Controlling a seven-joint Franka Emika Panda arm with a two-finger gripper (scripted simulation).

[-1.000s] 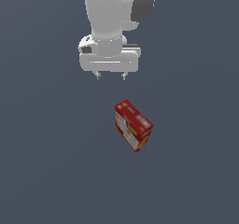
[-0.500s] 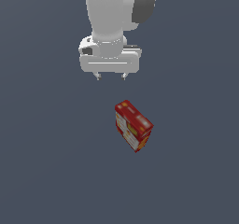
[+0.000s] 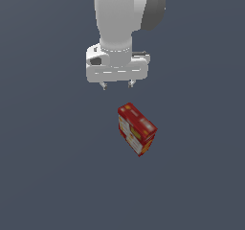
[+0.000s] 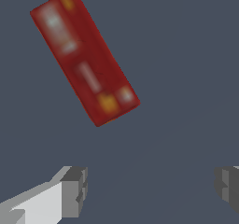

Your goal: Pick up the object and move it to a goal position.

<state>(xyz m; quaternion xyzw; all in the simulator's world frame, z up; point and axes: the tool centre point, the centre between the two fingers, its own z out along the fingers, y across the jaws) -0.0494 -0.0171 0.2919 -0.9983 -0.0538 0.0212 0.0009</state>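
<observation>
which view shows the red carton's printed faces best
The exterior view: the red carton stands there whole and fairly sharp, with its top edge and two printed sides in sight, apart from the open hand. The wrist view shows only one narrow red face, seen from above and blurred, ahead of the fingertips.

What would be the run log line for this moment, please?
phase: approach | claw: open, empty, above floor | red carton: on floor, untouched, apart from claw | goal: not visible
</observation>
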